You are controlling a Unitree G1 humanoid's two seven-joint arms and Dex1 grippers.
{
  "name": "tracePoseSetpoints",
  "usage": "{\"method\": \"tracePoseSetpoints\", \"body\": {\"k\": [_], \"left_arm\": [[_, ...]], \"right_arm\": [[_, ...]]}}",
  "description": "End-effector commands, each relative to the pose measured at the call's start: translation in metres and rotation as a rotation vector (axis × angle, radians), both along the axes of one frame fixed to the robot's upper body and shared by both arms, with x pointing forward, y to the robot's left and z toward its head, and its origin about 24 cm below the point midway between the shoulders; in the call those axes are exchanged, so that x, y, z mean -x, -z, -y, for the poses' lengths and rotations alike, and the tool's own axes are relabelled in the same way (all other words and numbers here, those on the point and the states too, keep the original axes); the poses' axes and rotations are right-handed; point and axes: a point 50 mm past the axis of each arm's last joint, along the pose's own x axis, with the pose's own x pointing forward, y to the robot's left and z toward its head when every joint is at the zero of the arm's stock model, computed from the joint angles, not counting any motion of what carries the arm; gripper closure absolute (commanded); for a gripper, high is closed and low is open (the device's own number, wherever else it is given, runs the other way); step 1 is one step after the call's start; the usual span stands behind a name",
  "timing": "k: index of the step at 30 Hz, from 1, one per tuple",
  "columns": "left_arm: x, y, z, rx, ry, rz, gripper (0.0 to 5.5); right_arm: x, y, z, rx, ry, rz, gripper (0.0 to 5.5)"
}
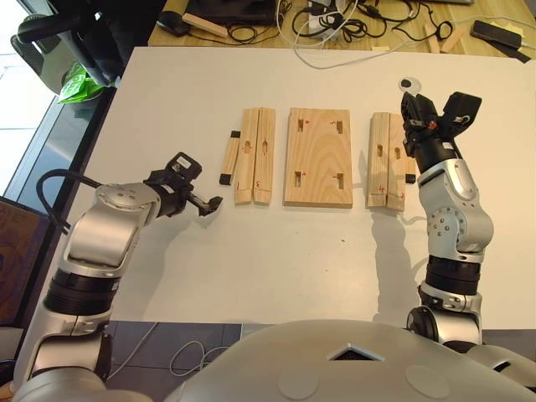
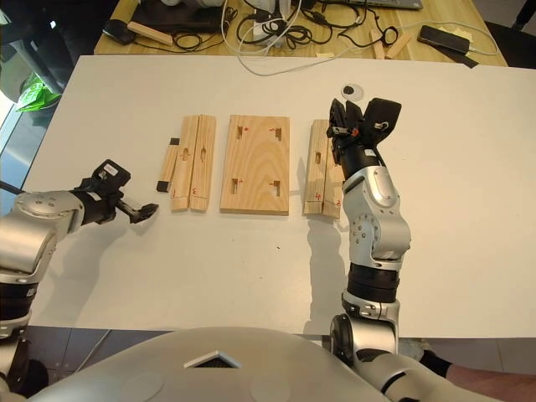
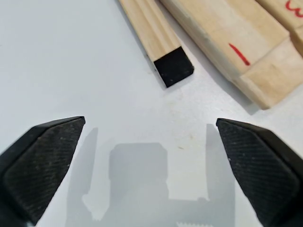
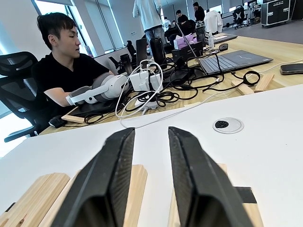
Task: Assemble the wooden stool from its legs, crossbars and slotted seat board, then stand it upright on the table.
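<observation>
The slotted seat board (image 1: pixel 318 157) is laid flat on the tabletop (image 1: pixel 251 268), flanked by the left pair of legs (image 1: pixel 254 156) and right pair of legs (image 1: pixel 383 163); a black-tipped left crossbar (image 1: pixel 230 157) and right crossbar (image 4: pixel 247 195) are placed just outside them

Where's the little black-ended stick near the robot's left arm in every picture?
Left eye view: little stick, left of the left legs.
Right eye view: stick in the same place.
Left wrist view: its black end, ahead of the open left tool.
Right wrist view: faces other pieces.
Shared landmark: those left legs.
</observation>
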Motion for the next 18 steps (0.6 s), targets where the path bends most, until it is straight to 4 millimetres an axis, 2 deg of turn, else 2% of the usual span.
{"method": "tracePoseSetpoints", "body": {"k": [1, 5, 9, 12, 14, 18], "left_arm": [[-0.001, -0.001, 0.001, 0.026, -0.042, -0.007, 0.39], [-0.006, 0.001, 0.001, 0.09, -0.177, 0.012, 0.39], [-0.008, 0.0, 0.007, 0.109, -0.196, 0.049, 0.39], [-0.019, -0.008, 0.014, 0.152, -0.196, 0.175, 0.39], [-0.027, -0.016, 0.021, 0.24, -0.226, 0.298, 0.39], [-0.03, -0.019, 0.028, 0.346, -0.287, 0.405, 0.39]], "right_arm": [[0.002, -0.001, -0.001, -0.009, -0.001, -0.006, 4.2], [0.001, -0.001, -0.002, -0.007, -0.011, -0.008, 4.2], [0.0, -0.001, -0.003, -0.004, -0.015, -0.009, 4.2], [-0.001, -0.001, -0.003, -0.004, -0.017, -0.011, 4.2], [-0.002, -0.001, -0.004, -0.004, -0.022, -0.012, 4.2], [-0.003, -0.001, -0.004, -0.001, -0.028, -0.012, 4.2]]}}
